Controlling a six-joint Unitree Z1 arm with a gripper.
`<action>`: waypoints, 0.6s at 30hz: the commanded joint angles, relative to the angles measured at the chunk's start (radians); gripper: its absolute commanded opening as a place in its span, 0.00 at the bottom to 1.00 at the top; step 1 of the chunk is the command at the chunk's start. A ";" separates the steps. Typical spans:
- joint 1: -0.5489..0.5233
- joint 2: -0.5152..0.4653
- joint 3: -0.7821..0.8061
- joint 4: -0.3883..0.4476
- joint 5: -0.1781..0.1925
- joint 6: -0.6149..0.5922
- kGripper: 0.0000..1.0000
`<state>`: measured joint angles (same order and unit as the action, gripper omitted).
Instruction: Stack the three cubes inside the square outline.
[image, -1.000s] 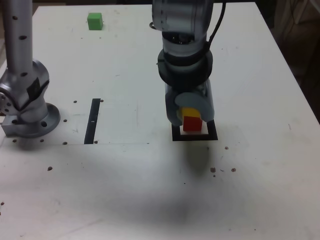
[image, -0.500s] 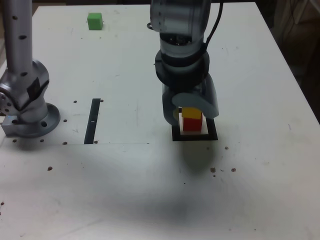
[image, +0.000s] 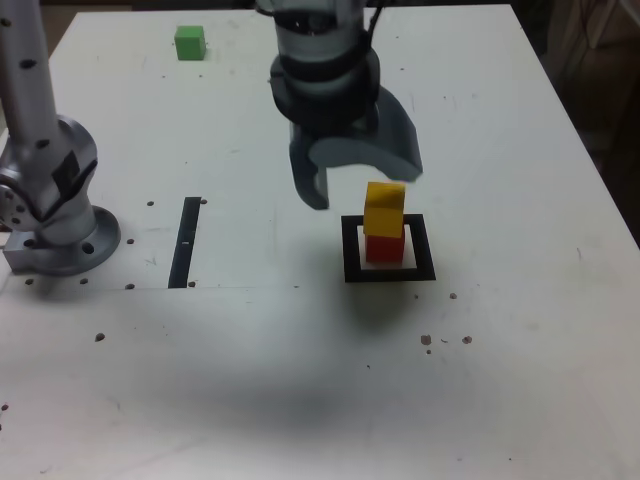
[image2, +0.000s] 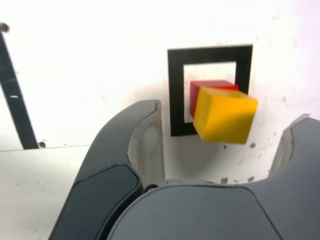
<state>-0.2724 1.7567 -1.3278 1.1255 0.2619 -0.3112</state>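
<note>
- exterior view: gripper (image: 355, 180) open, empty, just above the yellow cube (image: 384, 208) sitting on the red cube (image: 383, 247).
- green cube (image: 189, 42) far off; looks light, stiff; pinch opposite flat sides.

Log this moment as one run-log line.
gripper: open, above stack | yellow cube: on red cube, skewed | black square outline: holds stack | green cube: far, unstacked

We see a yellow cube (image: 384, 208), a red cube (image: 384, 249), a green cube (image: 189, 42), a black square outline (image: 389, 273) with cream centre, and a white speckled table (image: 300, 380).
</note>
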 joint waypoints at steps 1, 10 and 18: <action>0.023 -0.021 0.009 0.009 0.001 0.008 0.99; 0.160 -0.087 0.053 0.018 -0.013 0.068 0.99; 0.330 -0.114 0.082 0.016 -0.046 0.193 0.99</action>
<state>0.0349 1.6512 -1.2473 1.1403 0.2211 -0.1376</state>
